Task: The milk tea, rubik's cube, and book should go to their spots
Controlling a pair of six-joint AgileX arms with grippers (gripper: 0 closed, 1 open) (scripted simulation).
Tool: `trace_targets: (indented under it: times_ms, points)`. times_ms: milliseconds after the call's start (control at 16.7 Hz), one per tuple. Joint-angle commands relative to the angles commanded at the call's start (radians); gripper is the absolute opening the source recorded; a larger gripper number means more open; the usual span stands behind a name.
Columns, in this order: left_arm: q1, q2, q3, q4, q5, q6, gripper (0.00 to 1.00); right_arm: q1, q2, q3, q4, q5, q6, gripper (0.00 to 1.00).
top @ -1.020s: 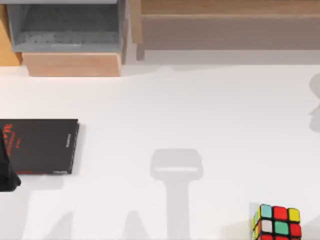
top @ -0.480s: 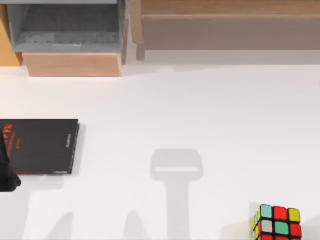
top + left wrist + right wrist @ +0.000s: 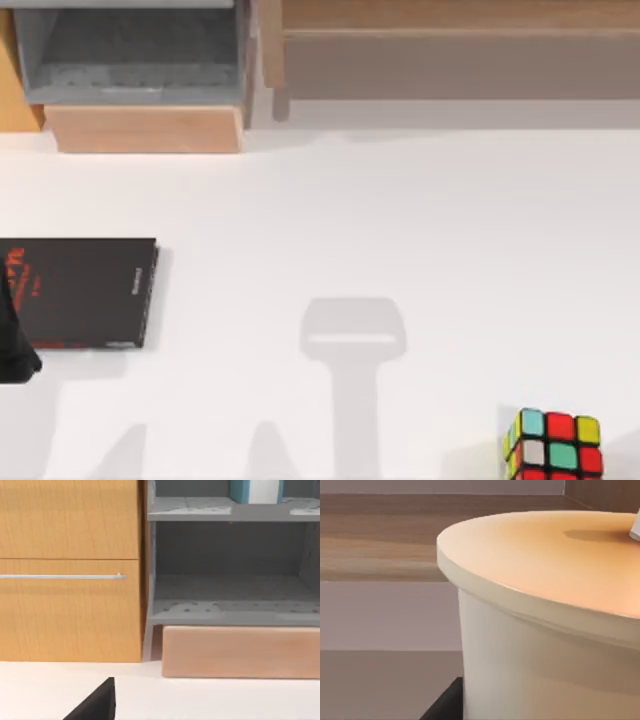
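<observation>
The rubik's cube (image 3: 553,445) sits on the white table near the front right corner, with nothing touching it. The milk tea (image 3: 545,630), a cream cup with an orange-tan lid, looms very close in the right wrist view, and a dark part of my right gripper (image 3: 445,705) lies against its wall. A box (image 3: 241,491), teal with a white side, stands on the upper grey shelf in the left wrist view. My left arm (image 3: 14,345) is parked at the table's left edge.
A thin black book with red lettering (image 3: 80,292) lies flat at the left. A grey shelf unit (image 3: 130,60) on a wooden base stands at the back left, beside a wooden drawer front (image 3: 70,570). A long wooden board (image 3: 450,50) runs along the back.
</observation>
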Motion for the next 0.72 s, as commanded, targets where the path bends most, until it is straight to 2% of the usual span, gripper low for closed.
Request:
trace_targets:
  times_ms: [600,720]
  points:
    - [0.0,0.0,0.0,0.0,0.0,0.0,1.0,0.0,0.0,0.0,0.0,0.0,0.0,0.98]
    - [0.0,0.0,0.0,0.0,0.0,0.0,1.0,0.0,0.0,0.0,0.0,0.0,0.0,1.0]
